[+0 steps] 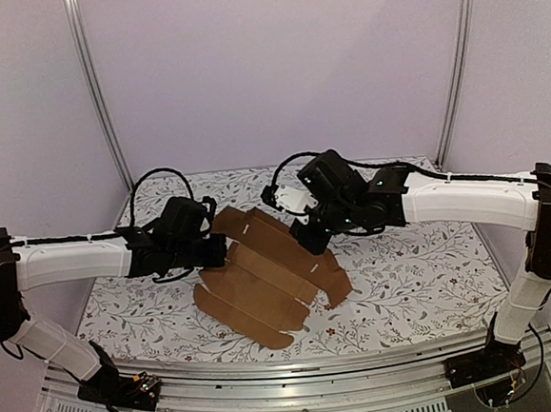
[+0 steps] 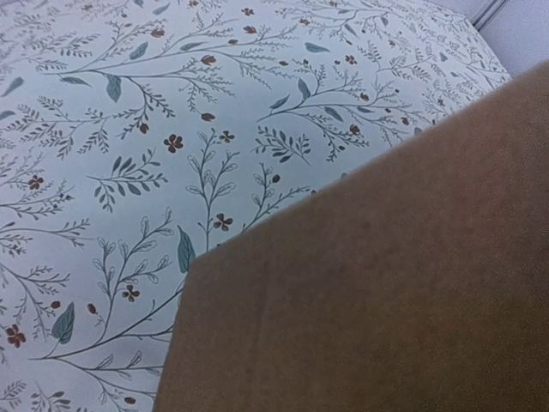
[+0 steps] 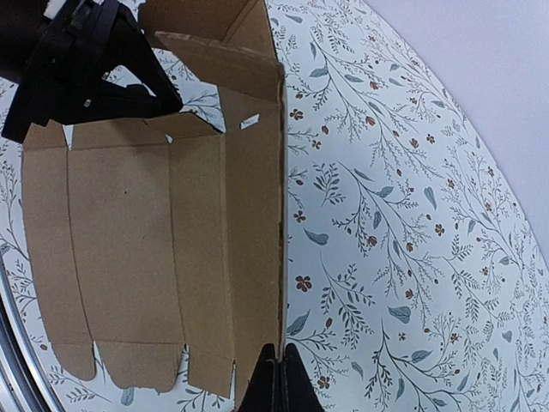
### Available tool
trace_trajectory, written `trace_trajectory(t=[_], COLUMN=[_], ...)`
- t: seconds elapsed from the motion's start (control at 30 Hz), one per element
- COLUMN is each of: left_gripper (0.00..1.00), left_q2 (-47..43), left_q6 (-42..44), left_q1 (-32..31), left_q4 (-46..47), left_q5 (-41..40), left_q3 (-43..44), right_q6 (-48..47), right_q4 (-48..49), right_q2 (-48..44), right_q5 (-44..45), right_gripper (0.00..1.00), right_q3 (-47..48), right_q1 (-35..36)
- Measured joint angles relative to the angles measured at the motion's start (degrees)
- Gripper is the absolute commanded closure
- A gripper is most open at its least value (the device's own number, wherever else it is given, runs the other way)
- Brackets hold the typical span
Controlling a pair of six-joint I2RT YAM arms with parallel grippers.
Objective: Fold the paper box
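While held up over the floral tablecloth, the paper box is seen as a brown creased sheet with tabbed flaps, one edge panel lifted and pinched by the closed right gripper, left gripper clamped shut at the far edge, grip unclear

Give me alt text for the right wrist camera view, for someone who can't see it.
A brown paper box blank, creased into panels with tabbed flaps, is held up over a floral-print table. The shut right gripper pinches its right-hand panel's edge at bottom centre; the black left gripper sits at its far edge, top left.
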Motion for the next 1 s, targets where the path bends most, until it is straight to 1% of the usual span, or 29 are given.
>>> trace_trajectory(t=[0.2,0.47,0.83,1.0], left_gripper=[1.00,1.00,1.00,1.00], left_q2=[0.4,4.2,9.0,8.8], left_q6=[-0.2,-1.7,-3.7,-3.7], left_q1=[0.0,0.0,-0.2,-0.2], left_q4=[2.0,4.9,8.0,7.5], left_q5=[3.3,6.7,7.4,7.4], left_q3=[0.0,0.0,0.0,0.1], right_q6=[0.3,0.8,1.5,1.4], right_q4=[0.1,0.1,0.0,0.0], right_q2=[0.0,0.0,0.0,0.0], right_q5=[0.1,0.4,0.9,1.3], right_gripper=[1.00,1.00,1.00,1.00], right_q3=[0.0,0.0,0.0,0.0], right_q1=[0.0,0.0,0.0,0.0])
